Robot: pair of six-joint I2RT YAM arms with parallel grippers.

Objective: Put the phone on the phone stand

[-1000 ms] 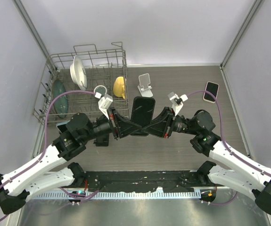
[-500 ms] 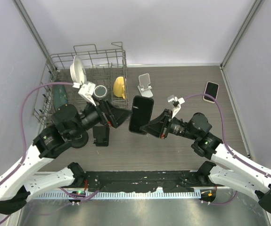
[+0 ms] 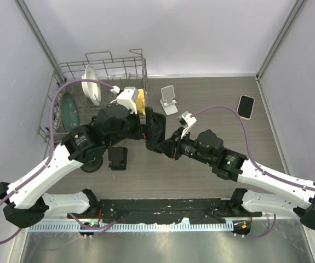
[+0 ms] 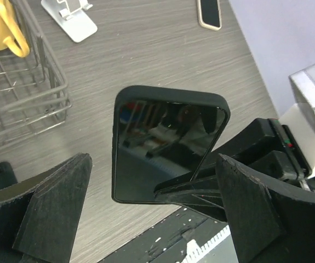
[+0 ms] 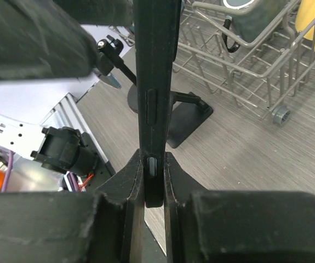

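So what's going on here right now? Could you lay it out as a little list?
Black phone: held on edge, clamped in the right pincer
Left pincer: open, one finger on either side of the phone, not gripping it
White stand: empty, on the table beside the dish rack
Second phone: lying flat at the table's far right
Job: phone not yet on the stand

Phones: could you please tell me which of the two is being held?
The black-cased phone, pinched edge-on in the right claw; the pale-cased phone lies flat on the table, untouched.
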